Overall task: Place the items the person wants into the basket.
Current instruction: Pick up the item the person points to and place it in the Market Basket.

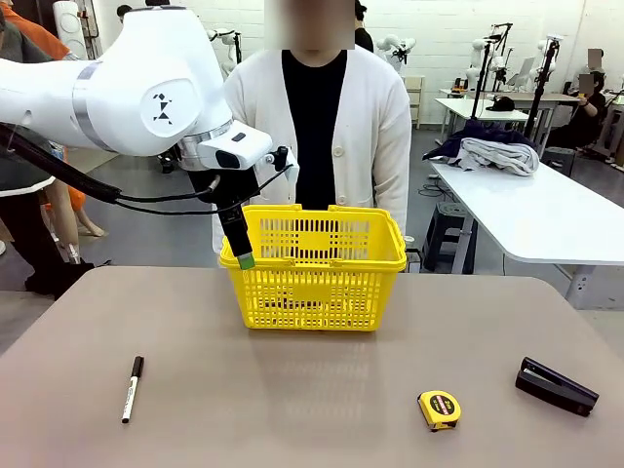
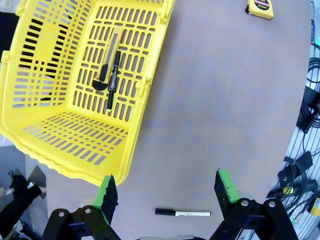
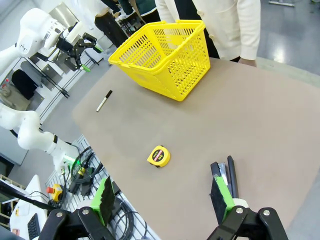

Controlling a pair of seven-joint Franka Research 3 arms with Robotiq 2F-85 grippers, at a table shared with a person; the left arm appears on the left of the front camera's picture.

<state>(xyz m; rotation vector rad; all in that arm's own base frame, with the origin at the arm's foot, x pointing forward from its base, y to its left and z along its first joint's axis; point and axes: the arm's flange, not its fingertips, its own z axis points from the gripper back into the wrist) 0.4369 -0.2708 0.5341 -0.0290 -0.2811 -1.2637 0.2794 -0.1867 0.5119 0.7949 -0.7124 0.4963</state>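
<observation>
Tape measure [image 3: 159,156]: lying on the table well apart from the basket [image 3: 165,55], towards the robot's right; judged the next item to be taken.
Right gripper [image 3: 162,197]: fingers spread wide, nothing held; the tape measure is seen ahead of them, close to their midline.
Nearer arm: the right, by judgement. The left gripper [image 2: 167,192], likewise spread and empty, is held by the basket's rim, far from the tape measure.
Long axis: none marked; the case is squat and lies flat.
In basket: knife [image 2: 109,60] and pen [image 2: 113,82], laid side by side on the floor.
Crowding: the stapler [image 3: 231,170] is near the tape measure but not touching it; the marker [image 1: 132,388] is across the table.
Hidden: the stapler is partly covered by a right finger; the tape measure is cut by the left wrist view's edge; one of the person's [image 1: 317,127] hands cannot be made out.
</observation>
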